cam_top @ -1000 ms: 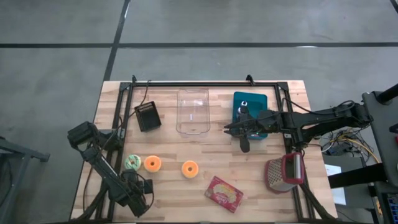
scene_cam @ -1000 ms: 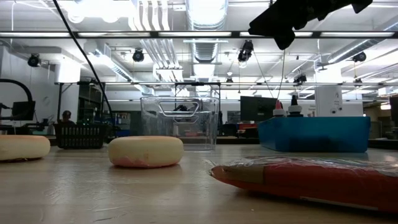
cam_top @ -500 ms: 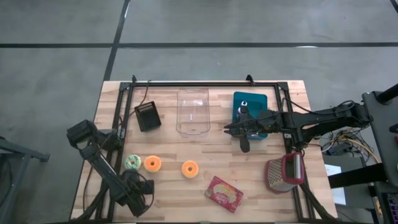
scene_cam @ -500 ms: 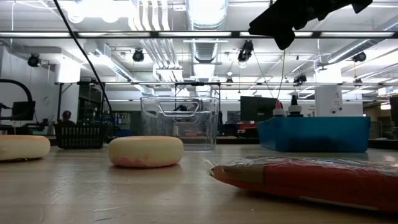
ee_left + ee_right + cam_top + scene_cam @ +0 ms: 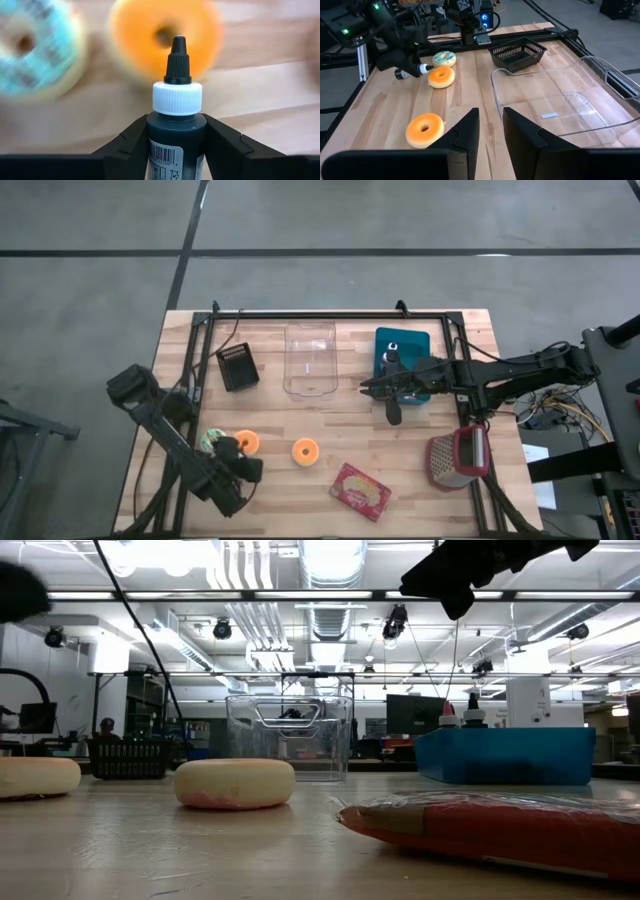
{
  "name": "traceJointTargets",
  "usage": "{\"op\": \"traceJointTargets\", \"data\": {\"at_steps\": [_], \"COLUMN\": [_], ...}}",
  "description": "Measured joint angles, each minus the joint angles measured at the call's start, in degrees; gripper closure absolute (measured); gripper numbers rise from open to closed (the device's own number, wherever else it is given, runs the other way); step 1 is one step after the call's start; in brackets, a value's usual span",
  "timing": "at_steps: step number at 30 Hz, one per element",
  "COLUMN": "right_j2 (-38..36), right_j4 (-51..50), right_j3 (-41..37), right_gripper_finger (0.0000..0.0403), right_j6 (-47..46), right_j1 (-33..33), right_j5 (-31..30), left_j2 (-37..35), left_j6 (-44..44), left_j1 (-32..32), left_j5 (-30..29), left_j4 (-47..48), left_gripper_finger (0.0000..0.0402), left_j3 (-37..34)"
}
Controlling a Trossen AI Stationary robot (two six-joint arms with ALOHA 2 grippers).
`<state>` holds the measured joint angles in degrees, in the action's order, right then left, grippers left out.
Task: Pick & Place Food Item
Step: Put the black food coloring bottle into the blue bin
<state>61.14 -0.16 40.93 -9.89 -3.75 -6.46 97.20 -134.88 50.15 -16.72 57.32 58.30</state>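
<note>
Dropper bottle (image 5: 176, 125) label, below white collar: barcode, digits partly readable, about "22500", rest cut off. Red packet (image 5: 360, 491) near orange donuts: print too small to read. No other legible text.

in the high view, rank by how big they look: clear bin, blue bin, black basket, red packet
1. clear bin
2. blue bin, partly covered by the right arm
3. red packet
4. black basket, close to the packet, so that order is unsure

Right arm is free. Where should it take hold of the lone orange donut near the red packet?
Probably from straight above, fingers across the ring of the orange donut, pinching opposite outer edges. It lies flat on the table with bare wood all round. The right gripper hangs beside the clear bin, slightly open.
</note>
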Motion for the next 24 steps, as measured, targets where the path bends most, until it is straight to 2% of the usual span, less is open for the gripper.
{"op": "traceJointTargets", "data": {"at_steps": [4, 7, 10, 16, 20, 24], "right_j2": [0.0, 0.0, 0.0, 0.0, 0.0, 0.0], "right_j4": [0.0, 0.0, 0.0, 0.0, 0.0, 0.0], "right_j3": [0.0, 0.0, 0.0, 0.0, 0.0, 0.0], "right_gripper_finger": [0.0329, 0.0332, 0.0334, 0.0330, 0.0324, 0.0319], "right_j6": [0.0, 0.0, 0.0, 0.0, 0.0, 0.0], "right_j1": [0.0, 0.0, 0.0, 0.0, 0.0, 0.0], "right_j5": [0.0, 0.0, 0.0, 0.0, 0.0, 0.0], "left_j2": [-1.0, -1.4, -1.5, -1.6, -1.6, -1.6], "left_j6": [7.6, 14.6, 24.7, 52.2, 59.3, 63.4], "left_j1": [-1.3, -1.4, -1.4, -1.4, -1.6, -3.3], "left_j5": [-8.4, -17.0, -28.8, -55.4, -63.1, -66.3], "left_j4": [0.1, 1.1, 2.5, -0.7, -5.4, -8.1], "left_gripper_finger": [0.0244, 0.0244, 0.0244, 0.0244, 0.0244, 0.0244], "left_j3": [2.5, 5.9, 8.8, 11.5, 12.0, 12.0]}}
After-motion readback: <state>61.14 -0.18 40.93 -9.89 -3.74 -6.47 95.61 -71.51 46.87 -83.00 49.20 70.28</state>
